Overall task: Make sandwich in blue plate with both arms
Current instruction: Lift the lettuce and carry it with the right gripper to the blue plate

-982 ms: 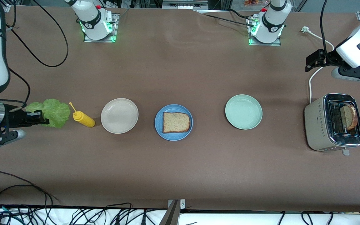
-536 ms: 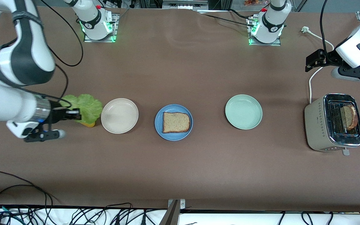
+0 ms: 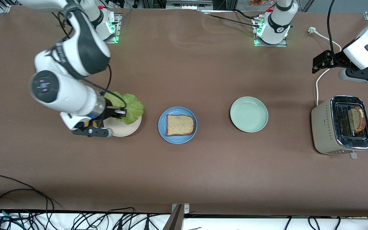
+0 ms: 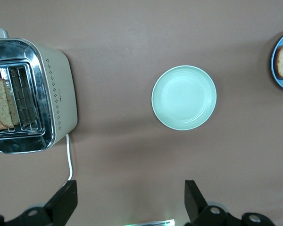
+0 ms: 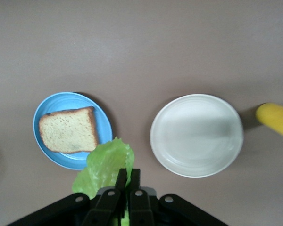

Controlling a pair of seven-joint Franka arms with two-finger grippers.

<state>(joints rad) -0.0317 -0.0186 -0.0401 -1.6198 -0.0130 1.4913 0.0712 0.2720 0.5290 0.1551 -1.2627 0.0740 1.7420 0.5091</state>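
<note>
Brown matting covered the whole table (image 3: 184, 166), with a tangle of black cables along the edge nearest the front camera. Three plates lay on it in a row, and two slices of bread were in sight.

Toward the right arm's end, the right gripper (image 3: 122, 112) hung over the beige plate (image 3: 124, 130), its fingers clenched on one ruffled lettuce leaf (image 3: 129, 107). In the right wrist view the leaf (image 5: 104, 167) drooped from the closed fingers (image 5: 127, 181) above the bare mat between the two plates. The arm's wrist hid most of a yellow squeeze bottle (image 5: 276, 120), which lay just beside the beige plate (image 5: 196, 135) toward the right arm's end.

Next in the row sat the blue plate (image 3: 177, 139), carrying one slice of brown bread (image 3: 180, 125) lying flat, with no gripper over it.

Then came the pale green plate (image 3: 249, 114), well apart from the blue one.

At the left arm's end stood one toaster (image 3: 340, 125), the second slice (image 3: 357, 119) upright in a slot, a white cord (image 3: 318, 81) trailing from it. The left gripper (image 3: 323, 60) waited in the air above that end, its fingers (image 4: 191, 197) spread wide and released, grasping nothing.
</note>
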